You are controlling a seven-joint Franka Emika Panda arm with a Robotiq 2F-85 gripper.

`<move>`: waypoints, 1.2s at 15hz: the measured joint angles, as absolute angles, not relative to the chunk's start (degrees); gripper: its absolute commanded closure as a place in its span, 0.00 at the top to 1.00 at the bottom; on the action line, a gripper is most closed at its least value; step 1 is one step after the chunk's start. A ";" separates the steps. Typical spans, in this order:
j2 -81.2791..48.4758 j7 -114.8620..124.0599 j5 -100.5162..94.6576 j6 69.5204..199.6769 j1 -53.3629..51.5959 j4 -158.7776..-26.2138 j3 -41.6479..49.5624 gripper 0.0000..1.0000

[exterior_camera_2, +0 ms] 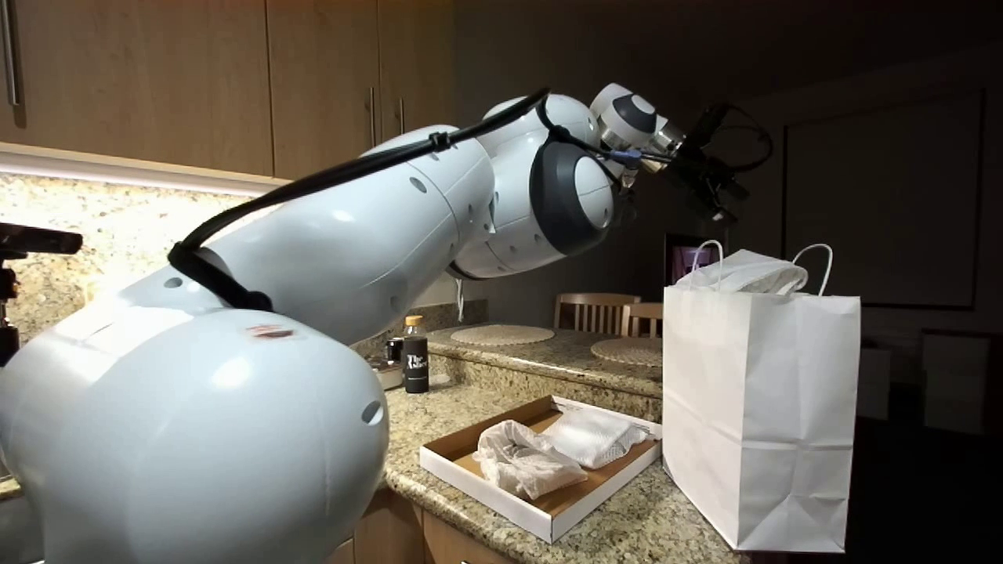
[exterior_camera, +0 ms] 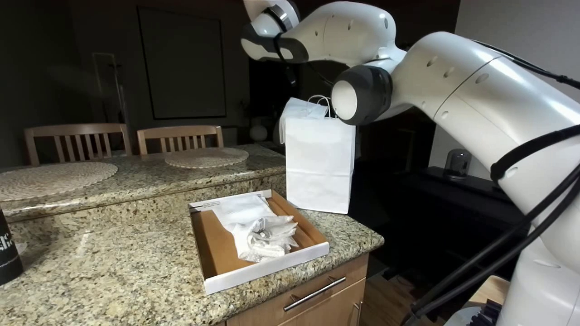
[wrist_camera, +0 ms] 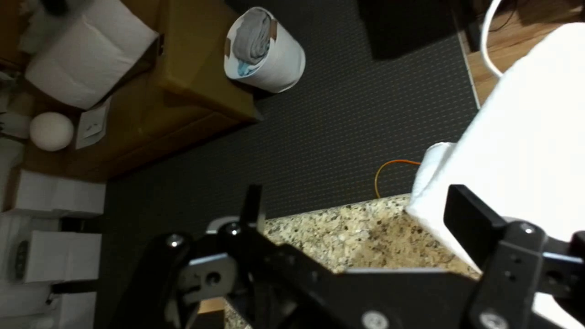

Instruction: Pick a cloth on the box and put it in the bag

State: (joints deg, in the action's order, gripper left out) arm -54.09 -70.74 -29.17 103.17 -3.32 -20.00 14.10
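While the white robot arm fills the foreground of an exterior view, a black cable strapped along it, the white paper bag stands upright on the speckled counter close to its edge, and the white cloth sits bunched in its mouth, poking above the rim in both exterior views. Just beside the bag, touching or not I can't tell, lies the shallow box, white outside and brown within; a crumpled white bundle and a flatter white piece rest in it, close together, their material hard to make out. Higher than the bag and apart from it hangs the gripper, its fingers spread wide, with counter and dark floor showing through the gap in the wrist view. Farther back on the counter stands a tan-capped dark bottle with white lettering, and past the box rises a granite ledge bearing two round woven placemats. Beyond that ledge are two wooden chairs with slatted backs, their lower parts hidden, and last, against the dim wall, a large dark rectangle with a black edge
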 measured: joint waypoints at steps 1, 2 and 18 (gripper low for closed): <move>-53.57 -70.74 -28.09 105.29 -2.91 -20.00 13.94 1.00; -53.06 -70.74 -26.93 107.33 -2.41 -20.00 13.73 1.00; -37.15 -75.88 -19.84 79.51 3.35 -19.68 13.79 1.00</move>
